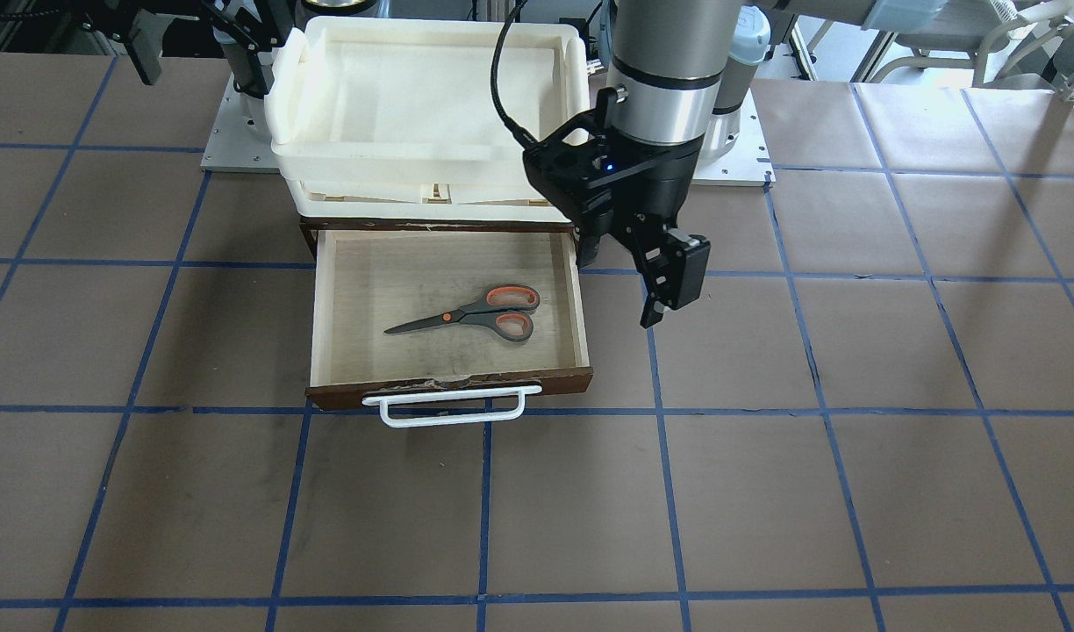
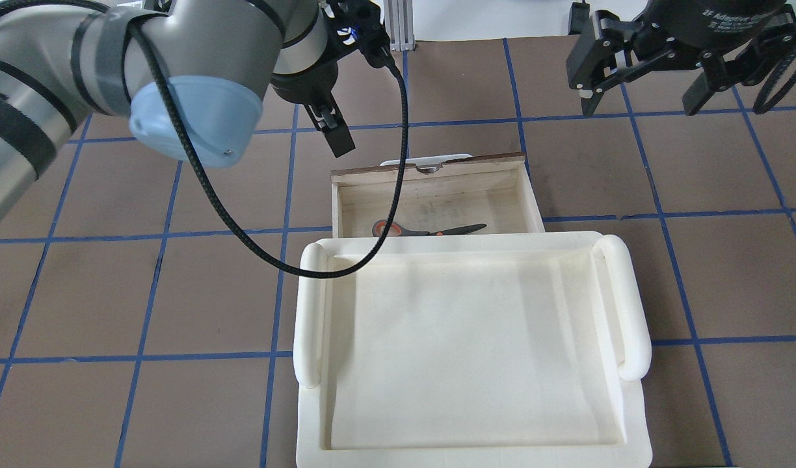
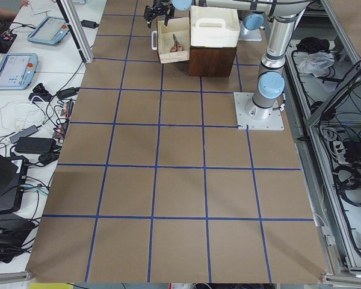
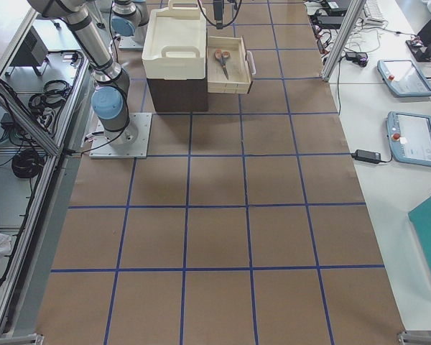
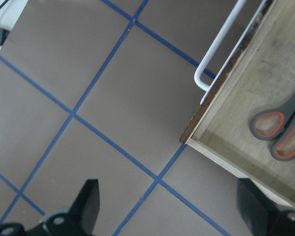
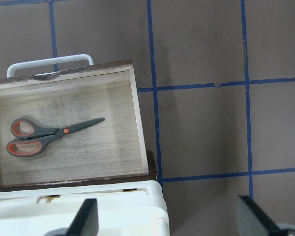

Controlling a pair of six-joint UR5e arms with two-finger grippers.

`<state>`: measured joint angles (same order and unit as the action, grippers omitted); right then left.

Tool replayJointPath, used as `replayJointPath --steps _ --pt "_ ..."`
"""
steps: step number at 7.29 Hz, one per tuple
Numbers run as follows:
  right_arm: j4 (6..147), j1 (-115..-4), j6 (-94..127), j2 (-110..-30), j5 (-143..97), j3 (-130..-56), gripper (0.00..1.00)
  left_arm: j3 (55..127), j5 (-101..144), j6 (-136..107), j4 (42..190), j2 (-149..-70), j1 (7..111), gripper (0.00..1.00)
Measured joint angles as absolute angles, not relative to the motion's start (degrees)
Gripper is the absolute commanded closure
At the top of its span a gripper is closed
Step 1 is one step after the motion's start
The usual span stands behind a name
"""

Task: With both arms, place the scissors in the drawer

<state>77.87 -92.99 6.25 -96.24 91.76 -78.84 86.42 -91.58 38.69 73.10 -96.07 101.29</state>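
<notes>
Room's lit bright and even from above, so the brown table (image 1: 853, 491) looks flat and matte, no hot spots, only faint soft-edged shadows next to the drawer (image 1: 449, 272). The cream bin (image 2: 469, 338) is the one thing close to blowing out; its inside washes nearly white in the overhead view. Fixed cameras are sharp enough. On the wrist views the left gripper (image 5: 167, 189) and right gripper (image 6: 167, 200) are just dark, out-of-focus blobs at the bottom edge, while the table behind them is crisp. Both side views are wide-angle, lines lean near the edges, and far-end stuff is tiny.
</notes>
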Motion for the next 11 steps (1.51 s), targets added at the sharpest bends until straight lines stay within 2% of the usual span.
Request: replayJointPath --steps 5,7,11 --pt "77.9 -93.0 6.2 -96.2 91.8 -78.8 0.00 87.3 -89.8 -0.6 84.9 -89.8 96.4 0.00" --pt "77.9 -93.0 6.2 -96.2 91.8 -78.8 0.00 87.5 -86.1 -3.8 88.1 -89.2 92.6 0.00" --pt "77.9 -93.0 6.2 -96.2 91.8 -78.8 0.00 87.9 -87.1 -5.0 88.8 -88.6 91.4 0.00"
